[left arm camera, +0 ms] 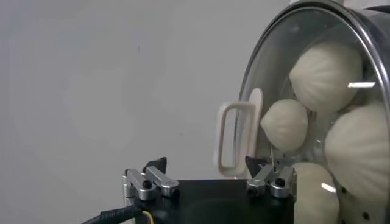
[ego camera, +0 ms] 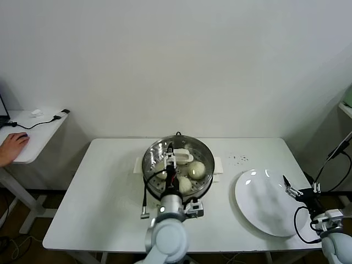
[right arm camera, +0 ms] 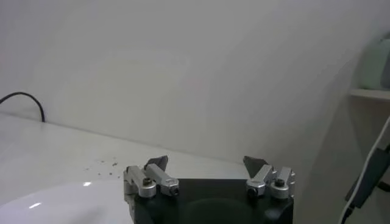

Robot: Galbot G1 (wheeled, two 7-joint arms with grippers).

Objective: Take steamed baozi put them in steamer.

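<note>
The steamer [ego camera: 151, 151] stands mid-table with its glass lid [ego camera: 190, 147] on it. Several steamed baozi [ego camera: 197, 169] lie inside under the glass. My left gripper [ego camera: 171, 163] hovers over the lid, open, beside the white lid handle [ego camera: 185, 157]. In the left wrist view the handle [left arm camera: 234, 137] stands just beyond one fingertip [left arm camera: 255, 164] of the left gripper [left arm camera: 207, 167]. Nothing is between the fingers there. The baozi [left arm camera: 326, 73] show through the lid [left arm camera: 268, 67]. My right gripper [ego camera: 290, 190] waits open over the plate's right edge, and the right wrist view shows this right gripper [right arm camera: 207, 163] empty.
A flat white plate [ego camera: 264, 203] lies right of the steamer, bare; its rim also shows as the plate [right arm camera: 61, 204]. Dark crumbs [ego camera: 239, 159] dot the table behind it. A side desk [ego camera: 27, 137] with a person's hand [ego camera: 12, 146] stands far left.
</note>
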